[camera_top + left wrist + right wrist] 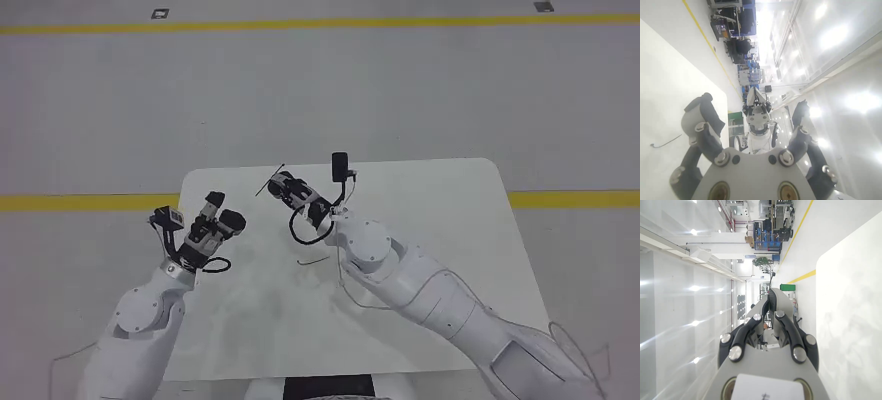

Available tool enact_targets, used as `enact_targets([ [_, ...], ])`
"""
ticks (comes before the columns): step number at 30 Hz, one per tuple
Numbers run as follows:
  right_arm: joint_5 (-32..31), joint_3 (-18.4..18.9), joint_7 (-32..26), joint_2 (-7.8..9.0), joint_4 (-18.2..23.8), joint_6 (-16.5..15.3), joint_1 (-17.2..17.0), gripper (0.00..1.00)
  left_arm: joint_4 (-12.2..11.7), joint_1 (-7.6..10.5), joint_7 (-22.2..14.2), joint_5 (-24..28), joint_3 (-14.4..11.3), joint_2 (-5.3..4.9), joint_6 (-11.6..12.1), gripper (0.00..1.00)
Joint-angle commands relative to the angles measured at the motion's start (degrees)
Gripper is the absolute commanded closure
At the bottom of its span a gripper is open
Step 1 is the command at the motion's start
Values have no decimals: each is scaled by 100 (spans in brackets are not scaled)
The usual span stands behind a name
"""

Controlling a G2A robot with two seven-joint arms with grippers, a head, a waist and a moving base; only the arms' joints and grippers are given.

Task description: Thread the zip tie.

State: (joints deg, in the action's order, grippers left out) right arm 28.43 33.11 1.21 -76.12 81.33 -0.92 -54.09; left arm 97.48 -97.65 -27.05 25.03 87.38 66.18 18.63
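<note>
- While the right gripper [770, 292] is up off the table [450, 220] near its far left corner, its pads are pressed together on a black zip tie [771, 280].
- The tie runs straight out past the fingertips. Right wrist view shows a small head at the free end.
- From the top it reads as a thin slanted line across the gripper tip, just inside the table's far edge.
- I can't tell from any view how much of the strap is behind the pads.
- Left gripper [225, 210]: fingers [702, 117] spread wide with nothing between them. It sits over the left side of the table.
- The left gripper points at the right gripper. They are at about right angles to each other and are near but not touching. The left wrist view has the right gripper's closed tip centred between the left fingers.
- A second zip tie [313, 261] lies flat on the table, slightly curved. It is on the robot's side of the right gripper, just beside the right arm's wrist.
- Left wrist view shows the second tie with a small hook at one end. It touches neither gripper.
</note>
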Motion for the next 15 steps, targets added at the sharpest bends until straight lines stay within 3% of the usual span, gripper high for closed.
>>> enact_targets([
  [1, 1, 0, -1, 0, 1, -1, 0, 100, 1, 0, 2, 0, 0, 0, -2, 0],
  [3, -12, -1, -12, 0, 5, 2, -12, 100, 6, 38, -18, -29, -50, 3, -5, 0],
  [8, -89, 0, -302, -49, 51, 378, -115, 100, -67, 102, -572, 187, -111, -16, 13, 0],
  [15, -184, 30, -301, -70, 31, 417, -121, 100, -74, 111, -597, 154, -103, -20, 31, 0],
])
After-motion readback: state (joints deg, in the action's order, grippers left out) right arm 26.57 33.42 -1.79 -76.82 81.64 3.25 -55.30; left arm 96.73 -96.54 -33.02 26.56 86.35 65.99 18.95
